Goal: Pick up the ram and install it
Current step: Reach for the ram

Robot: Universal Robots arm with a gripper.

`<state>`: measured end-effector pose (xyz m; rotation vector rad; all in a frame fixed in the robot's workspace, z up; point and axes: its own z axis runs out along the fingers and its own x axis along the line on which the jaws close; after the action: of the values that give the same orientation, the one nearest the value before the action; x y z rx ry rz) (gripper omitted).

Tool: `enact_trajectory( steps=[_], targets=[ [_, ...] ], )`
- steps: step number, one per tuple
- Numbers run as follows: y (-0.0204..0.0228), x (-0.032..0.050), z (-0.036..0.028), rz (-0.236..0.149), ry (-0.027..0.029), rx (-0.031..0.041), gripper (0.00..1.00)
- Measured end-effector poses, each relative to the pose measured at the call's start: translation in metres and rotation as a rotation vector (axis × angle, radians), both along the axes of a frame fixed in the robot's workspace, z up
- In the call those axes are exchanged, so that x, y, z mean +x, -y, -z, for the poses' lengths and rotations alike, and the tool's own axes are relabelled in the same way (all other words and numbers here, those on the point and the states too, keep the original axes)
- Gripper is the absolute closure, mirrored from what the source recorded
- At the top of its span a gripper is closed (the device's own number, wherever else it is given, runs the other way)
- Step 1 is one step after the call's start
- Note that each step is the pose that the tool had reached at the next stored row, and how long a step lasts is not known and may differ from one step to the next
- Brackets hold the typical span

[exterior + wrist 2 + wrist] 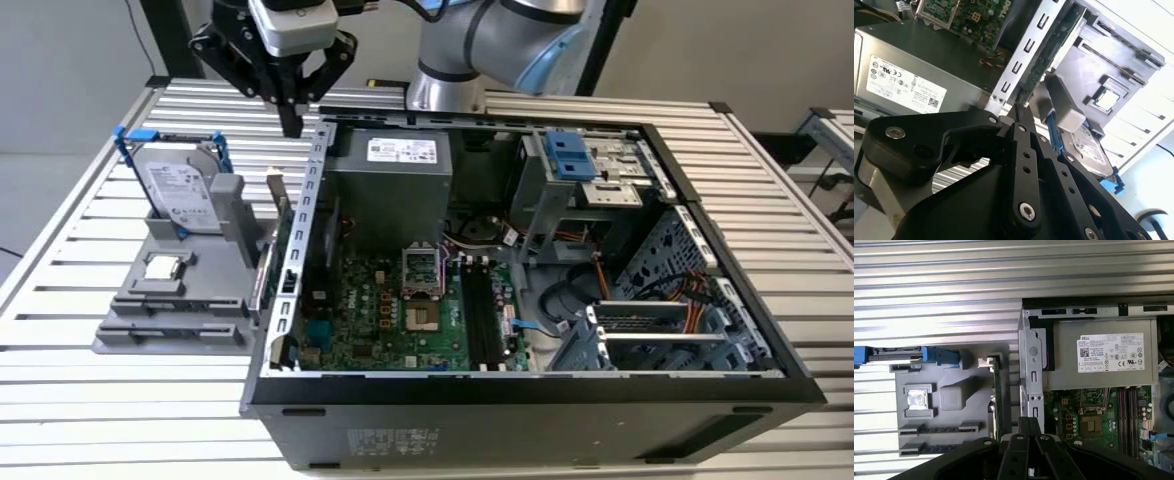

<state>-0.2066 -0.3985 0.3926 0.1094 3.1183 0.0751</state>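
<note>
**A:** Where is the ram?

**B:** The ram (pixel 271 215) stands on edge in a slot of the grey holder (pixel 134 310) on the table (pixel 80 400). It is at the holder's near end, outside the side wall on the exterior view's left. It has not been lifted, so the installing is not yet begun.

**A:** And which way does it lie from the end effector?

**B:** The end effector (pixel 291 120) hangs above the far corner of that wall with its fingers pointing down. In the exterior view the ram is lower and nearer the camera, well to that view's left, and well apart from the fingertips. In the first wrist view it is to the left of the fingers, lower in the picture than the holder's grey block.

**A:** How does its long axis run?

**B:** It runs across to the case wall, left to right in the exterior view. So the stick is nearly at right angles to the wall, with its narrow top edge upward.

**A:** What about the fingers, are they spread or closed?

**B:** They look clenched. In both wrist views they meet at the tip with nothing between them, and they touch neither ram nor case.

**A:** Is anything close by that could be mistaken for it?

**B:** The hard drive (pixel 176 190) in its blue frame stands at the holder's far end. The processor chip (pixel 163 267) lies flat in the middle. Both are farther from the holder's near end than the ram.
</note>
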Motion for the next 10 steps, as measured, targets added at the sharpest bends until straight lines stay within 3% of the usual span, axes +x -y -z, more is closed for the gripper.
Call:
enact_trajectory(
  steps=[10],
  targets=[
    [0.0, -0.0279, 0.0, 0.0, -0.0001, 0.0, 1.0]
  ],
)
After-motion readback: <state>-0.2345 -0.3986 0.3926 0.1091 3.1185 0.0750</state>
